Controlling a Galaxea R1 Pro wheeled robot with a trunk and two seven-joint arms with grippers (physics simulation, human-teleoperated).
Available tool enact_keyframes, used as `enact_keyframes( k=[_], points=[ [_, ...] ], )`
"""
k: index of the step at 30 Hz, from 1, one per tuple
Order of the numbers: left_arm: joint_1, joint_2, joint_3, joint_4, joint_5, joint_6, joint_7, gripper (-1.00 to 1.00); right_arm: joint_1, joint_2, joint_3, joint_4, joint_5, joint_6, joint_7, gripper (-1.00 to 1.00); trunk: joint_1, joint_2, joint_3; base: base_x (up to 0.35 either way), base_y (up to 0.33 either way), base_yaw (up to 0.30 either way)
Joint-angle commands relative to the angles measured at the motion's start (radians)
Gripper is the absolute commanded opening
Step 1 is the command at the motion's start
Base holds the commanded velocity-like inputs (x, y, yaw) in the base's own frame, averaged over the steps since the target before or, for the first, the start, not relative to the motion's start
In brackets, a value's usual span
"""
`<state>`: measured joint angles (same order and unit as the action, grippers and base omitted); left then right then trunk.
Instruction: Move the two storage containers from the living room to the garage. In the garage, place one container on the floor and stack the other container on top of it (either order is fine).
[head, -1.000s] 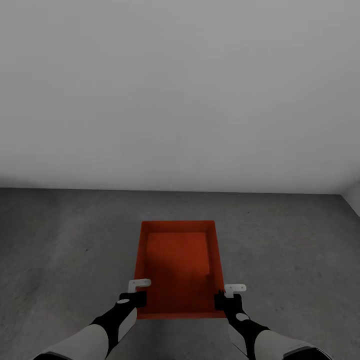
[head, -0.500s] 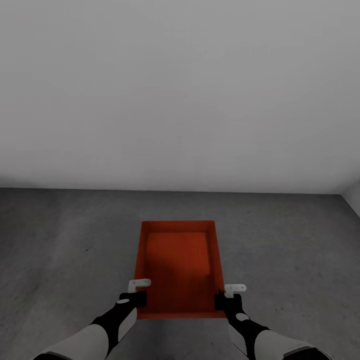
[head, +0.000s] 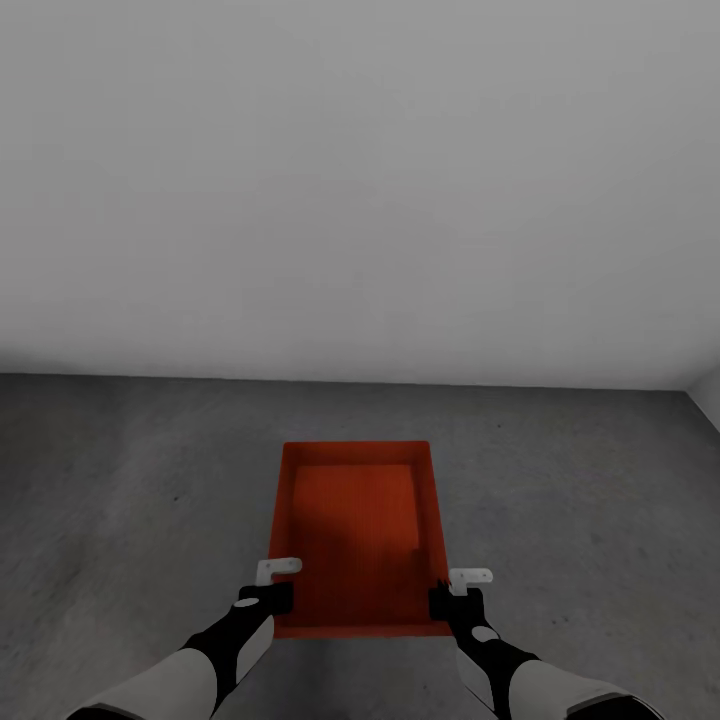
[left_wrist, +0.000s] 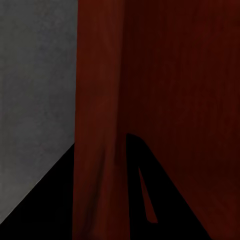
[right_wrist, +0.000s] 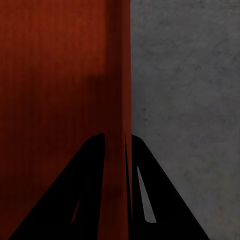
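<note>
Your left pincer (head: 268, 597) and right pincer (head: 452, 598) each clamp a side wall of the bin (head: 358, 530). Its long axis runs straight ahead of you, over the concrete floor (head: 120, 480).

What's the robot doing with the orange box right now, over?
Left gripper and right gripper each clamp a side wall of the storage container. It hangs over the grey concrete floor, white wall ahead. Nothing in the way.
</note>
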<state>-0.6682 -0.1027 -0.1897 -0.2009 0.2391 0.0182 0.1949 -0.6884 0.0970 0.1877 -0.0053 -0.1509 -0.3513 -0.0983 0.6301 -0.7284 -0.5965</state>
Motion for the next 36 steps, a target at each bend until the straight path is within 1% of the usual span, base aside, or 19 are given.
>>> enact_keyframes(
  k=[1, 25, 34, 36],
  points=[
    [-0.001, 0.017, 0.013, -0.005, -0.009, -0.017, 0.012, -1.0, 0.0, -0.011, -0.054, 0.004, -0.032, -0.006, -0.001, -1.0, 0.0, -0.001, -0.001, 0.0, 0.0, 0.011],
    [-0.001, 0.017, 0.013, -0.006, -0.009, -0.017, 0.012, -1.0, 0.0, -0.011, -0.054, 0.004, -0.032, -0.006, -0.001, -1.0, 0.0, -0.001, -0.001, 0.0, 0.0, 0.001],
    [-0.001, 0.015, 0.019, -0.006, -0.008, -0.015, 0.014, -1.0, 0.0, -0.011, -0.054, 0.004, -0.032, -0.006, -0.001, -1.0, 0.0, -0.001, -0.001, 0.0, 0.0, 0.0],
    [-0.001, 0.015, 0.019, -0.006, -0.008, -0.015, 0.014, -1.0, 0.0, -0.011, -0.054, 0.004, -0.032, -0.006, -0.001, -1.0, 0.008, -0.015, -0.007, 0.0, 0.0, 0.0]
  ],
)
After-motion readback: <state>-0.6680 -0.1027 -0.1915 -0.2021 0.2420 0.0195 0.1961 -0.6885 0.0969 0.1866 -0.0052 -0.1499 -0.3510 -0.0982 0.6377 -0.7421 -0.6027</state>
